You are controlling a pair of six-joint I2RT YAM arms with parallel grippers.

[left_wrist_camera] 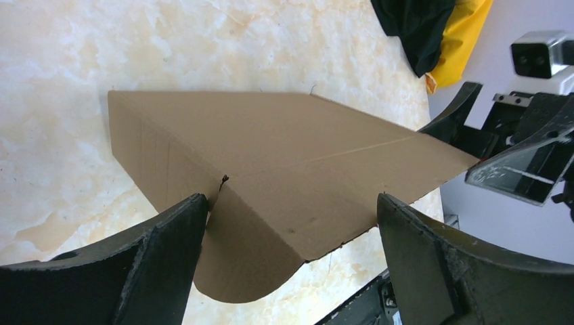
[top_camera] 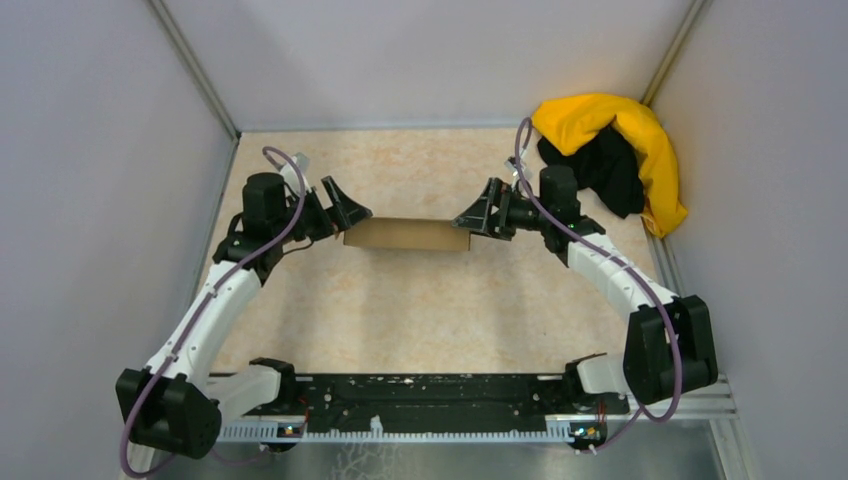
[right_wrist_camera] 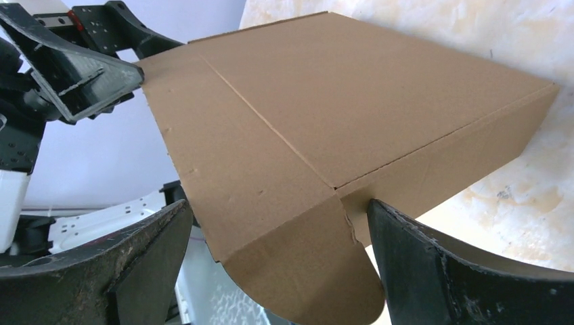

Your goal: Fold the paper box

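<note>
Box: flat matte brown cardboard box (top_camera: 405, 234), rounded end flaps.
Left fingers (left_wrist_camera: 156, 271): spread, astride one flap.
Right fingers (right_wrist_camera: 440, 264): spread, astride the other.

The pale marbled table (top_camera: 400, 320) carried two things: the brown paper box (top_camera: 405, 234) sat mid-surface, and there, in the far right corner, lay a yellow-and-black cloth heap (top_camera: 610, 150), well apart.

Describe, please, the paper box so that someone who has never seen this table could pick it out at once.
On the beige marbled table, look midway between the open left pincer and right pincer. There lies the paper box: flat, rectangular, plain brown cardboard, unlike the soft yellow-and-black cloth heap in the far right corner.
</note>
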